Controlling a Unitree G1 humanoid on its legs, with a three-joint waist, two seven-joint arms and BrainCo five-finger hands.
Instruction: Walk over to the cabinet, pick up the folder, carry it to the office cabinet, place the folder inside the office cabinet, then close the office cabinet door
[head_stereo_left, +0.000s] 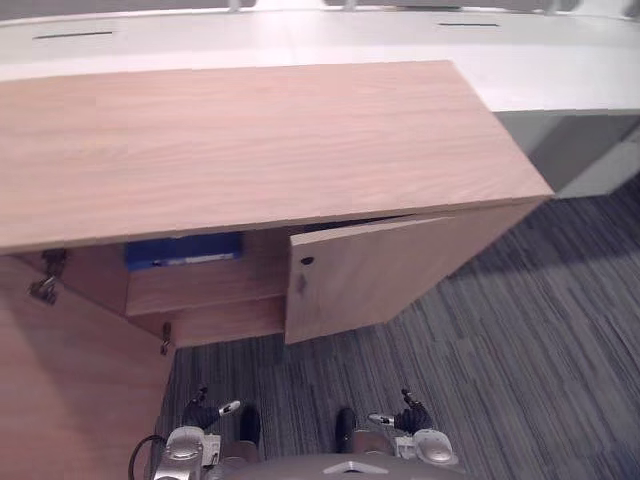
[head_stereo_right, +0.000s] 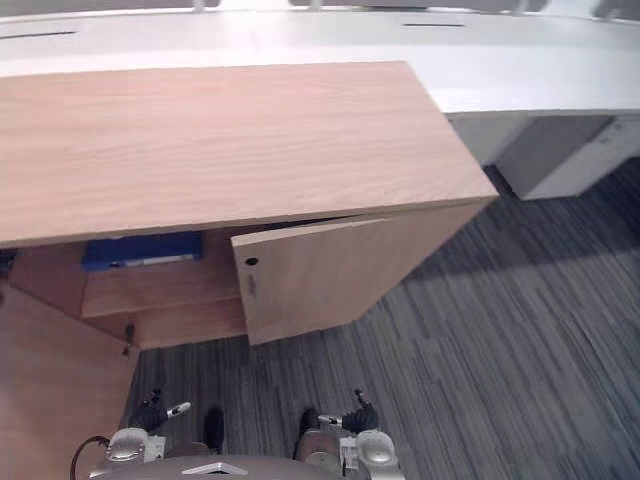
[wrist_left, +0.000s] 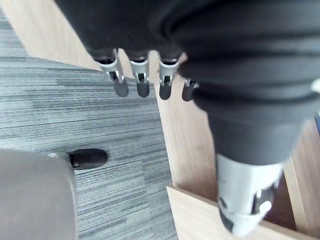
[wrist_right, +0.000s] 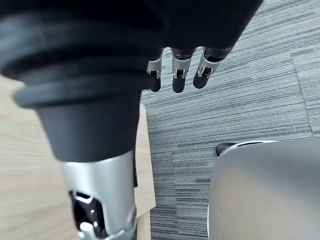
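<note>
A blue folder (head_stereo_left: 183, 249) lies flat on the upper shelf inside the low wooden cabinet (head_stereo_left: 250, 140), in its left half. The cabinet's left door (head_stereo_left: 70, 380) is swung wide open toward me. Its right door (head_stereo_left: 360, 275) stands ajar. My left hand (head_stereo_left: 205, 412) hangs low by my side with straight fingers (wrist_left: 140, 82) and holds nothing, close to the open left door. My right hand (head_stereo_left: 410, 415) hangs low on the other side, its fingers (wrist_right: 177, 75) straight and empty, above the carpet in front of the right door.
A long white counter (head_stereo_left: 550, 60) runs behind the cabinet. Grey striped carpet (head_stereo_left: 520, 350) covers the floor to the right and in front. A lower shelf (head_stereo_left: 215, 320) sits under the folder's shelf. Metal hinges (head_stereo_left: 45, 285) show at the left door.
</note>
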